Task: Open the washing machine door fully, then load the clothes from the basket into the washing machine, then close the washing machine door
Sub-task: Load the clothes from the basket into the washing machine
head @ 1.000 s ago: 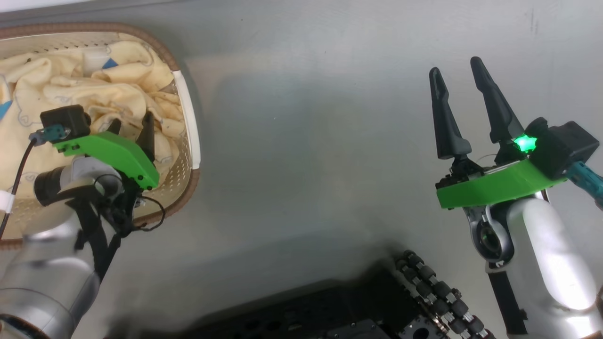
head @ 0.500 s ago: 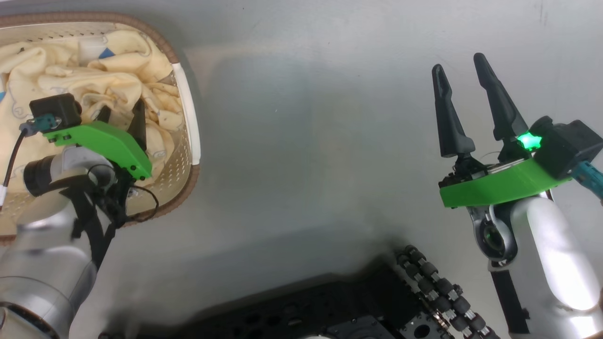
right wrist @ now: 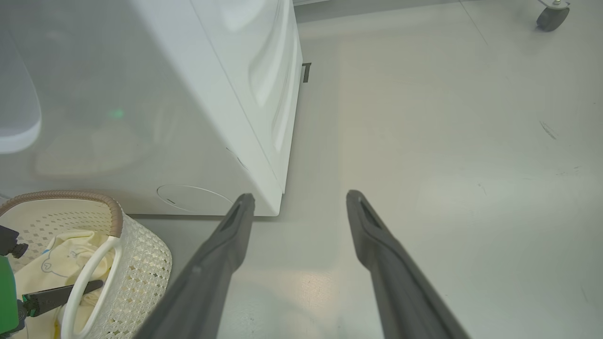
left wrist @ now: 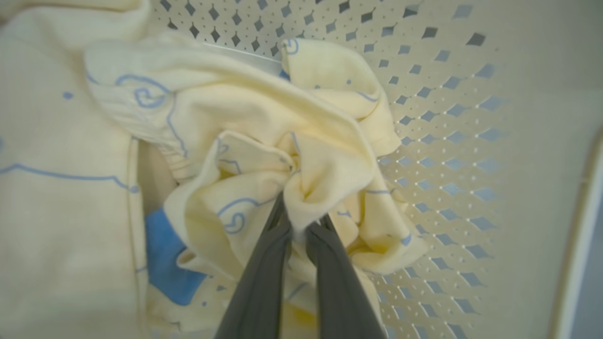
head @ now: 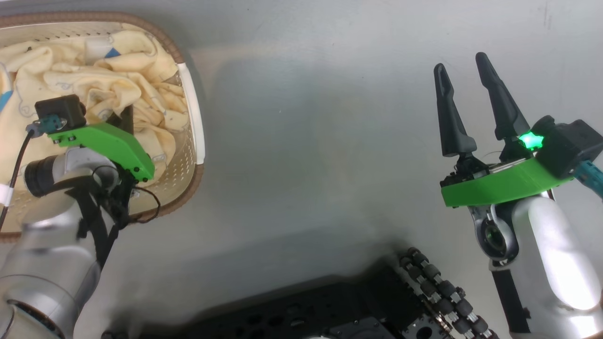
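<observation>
The cream basket (head: 194,122) sits on the floor at the upper left, full of cream-yellow clothes (head: 108,80) with blue prints. My left gripper (head: 125,117) reaches down into it. In the left wrist view that gripper (left wrist: 301,221) is shut on a bunched fold of one garment (left wrist: 264,136), beside the perforated basket wall (left wrist: 438,141). My right gripper (head: 464,70) hangs open over bare floor at the right, holding nothing. The right wrist view shows this gripper (right wrist: 299,197) before the white washing machine (right wrist: 188,94), with the basket (right wrist: 136,263) at lower left. The washing machine door is out of view.
Grey floor (head: 306,141) stretches between the basket and my right arm. My black base with its roller wheels (head: 424,282) lies at the bottom of the head view. A caster wheel (right wrist: 549,14) stands far off at the right wrist view's top right.
My left gripper's fingers, apart over the clothes before, have come together on a fold of garment. The right arm has stayed where it was.
</observation>
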Tool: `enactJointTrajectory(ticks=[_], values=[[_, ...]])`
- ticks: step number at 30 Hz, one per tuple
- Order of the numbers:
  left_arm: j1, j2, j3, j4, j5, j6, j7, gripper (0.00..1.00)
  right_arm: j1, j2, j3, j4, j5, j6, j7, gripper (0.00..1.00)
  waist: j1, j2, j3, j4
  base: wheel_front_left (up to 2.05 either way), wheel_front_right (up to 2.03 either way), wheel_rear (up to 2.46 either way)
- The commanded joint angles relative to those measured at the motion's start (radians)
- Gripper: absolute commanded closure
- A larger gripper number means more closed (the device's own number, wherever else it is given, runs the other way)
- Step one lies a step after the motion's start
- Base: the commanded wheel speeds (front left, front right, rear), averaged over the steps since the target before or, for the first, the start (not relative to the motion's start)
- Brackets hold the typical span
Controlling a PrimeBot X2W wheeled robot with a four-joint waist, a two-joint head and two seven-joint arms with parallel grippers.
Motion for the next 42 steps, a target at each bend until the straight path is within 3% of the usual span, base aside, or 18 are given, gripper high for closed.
enactJointTrajectory(ticks=[1,8,14,28,42], values=[[0.016,0.02,0.014,0.002,0.01,0.001,-0.017,1.0,0.026,-0.008,0.013,-0.022,0.004,0.005,-0.006,0.0,0.0,0.0,-0.004,0.003,0.0,0.0,0.0],[0.027,0.023,0.045,-0.027,0.029,0.001,-0.022,1.0,0.019,-0.008,0.008,-0.019,0.004,0.005,-0.006,0.0,0.0,0.0,-0.031,0.027,0.0,0.0,0.0],[0.068,0.035,0.132,-0.105,0.118,0.001,-0.023,1.0,0.018,-0.008,0.001,-0.012,-0.002,0.005,-0.006,0.0,0.0,0.0,-0.074,0.057,0.0,0.0,0.0],[0.329,0.012,0.441,-0.328,0.407,0.009,-0.023,1.0,0.046,-0.008,0.005,0.023,-0.015,0.005,-0.006,0.0,0.0,0.0,-0.268,0.114,0.0,0.0,0.0],[0.682,-0.068,0.751,-0.593,0.658,0.004,-0.023,1.0,0.141,-0.008,0.015,0.083,-0.022,0.005,-0.006,0.0,0.0,0.0,-0.559,0.15,0.0,0.0,0.0]])
